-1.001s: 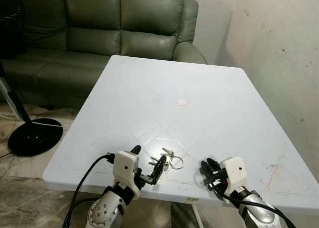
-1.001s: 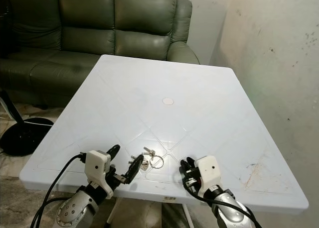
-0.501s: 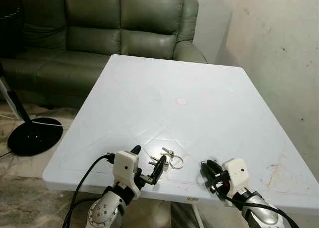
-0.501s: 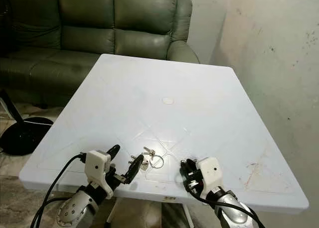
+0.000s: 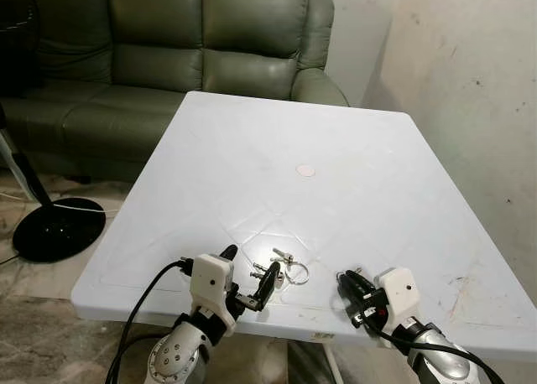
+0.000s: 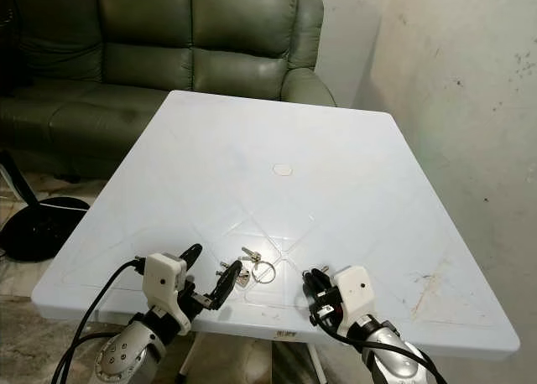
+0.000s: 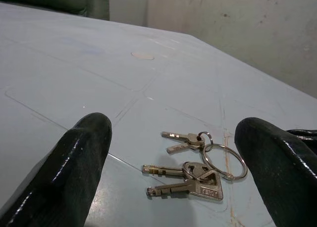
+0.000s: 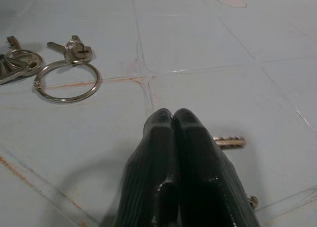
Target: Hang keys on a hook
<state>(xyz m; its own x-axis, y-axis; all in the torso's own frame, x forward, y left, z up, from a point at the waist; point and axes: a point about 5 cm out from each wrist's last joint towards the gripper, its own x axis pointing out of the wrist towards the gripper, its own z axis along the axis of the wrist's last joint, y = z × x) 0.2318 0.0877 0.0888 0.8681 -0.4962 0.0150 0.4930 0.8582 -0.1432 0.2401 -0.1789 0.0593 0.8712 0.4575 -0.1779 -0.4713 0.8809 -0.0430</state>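
A bunch of silver keys (image 5: 283,267) on linked rings lies on the white table (image 5: 285,149), close to its front edge. My left gripper (image 5: 249,268) is open just short of the bunch. In the left wrist view its two black fingers (image 7: 74,172) stand wide apart with the keys (image 7: 190,180) on the table between and beyond them. My right gripper (image 5: 347,283) is shut and rests low on the table to the right of the keys. The large key ring (image 8: 67,81) lies off to one side of it. A small key tip (image 8: 229,141) pokes out beside its fingers (image 8: 173,152).
A round white plug (image 5: 306,171) marks the table's middle. A green leather sofa (image 5: 168,40) stands behind the table, and a black fan base (image 5: 52,230) sits on the floor to the left. A stained wall (image 5: 470,90) runs close along the table's right side.
My right gripper has shifted slightly toward the table's front edge and its fingers look drawn closer together. The left gripper and the keys have stayed put.
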